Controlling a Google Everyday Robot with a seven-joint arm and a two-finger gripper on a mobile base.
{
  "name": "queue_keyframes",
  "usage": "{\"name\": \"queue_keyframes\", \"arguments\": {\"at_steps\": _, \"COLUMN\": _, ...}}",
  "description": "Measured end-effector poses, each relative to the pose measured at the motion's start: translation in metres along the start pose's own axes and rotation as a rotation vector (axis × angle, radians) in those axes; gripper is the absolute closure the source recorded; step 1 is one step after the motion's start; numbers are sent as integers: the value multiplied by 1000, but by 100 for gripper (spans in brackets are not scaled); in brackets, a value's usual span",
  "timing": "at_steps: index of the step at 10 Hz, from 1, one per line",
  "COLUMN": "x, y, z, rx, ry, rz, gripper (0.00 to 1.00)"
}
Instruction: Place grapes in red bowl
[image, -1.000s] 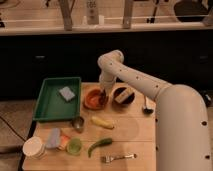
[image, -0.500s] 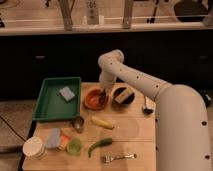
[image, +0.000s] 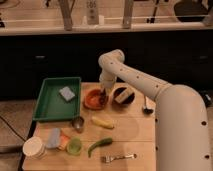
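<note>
The red bowl (image: 93, 99) sits on the wooden table (image: 130, 132) near its far edge, right of the green tray. My gripper (image: 103, 94) hangs over the bowl's right side, low above its rim. A small dark clump, likely the grapes (image: 102, 98), shows at the gripper tip over the bowl. The dark brown-black bowl (image: 123, 95) stands just to the right of the red one.
A green tray (image: 50, 102) with a blue sponge (image: 67, 93) lies at the left. A metal cup (image: 78, 123), banana (image: 102, 121), green pepper (image: 100, 145), fork (image: 119, 157), green cup (image: 74, 145), white cup (image: 34, 148) and ladle (image: 146, 107) lie around.
</note>
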Motion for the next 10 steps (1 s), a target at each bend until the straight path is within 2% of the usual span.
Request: {"name": "queue_keyframes", "arguments": {"at_steps": 10, "x": 4, "y": 0, "z": -2, "rx": 5, "ry": -7, "rz": 5, "gripper": 100}}
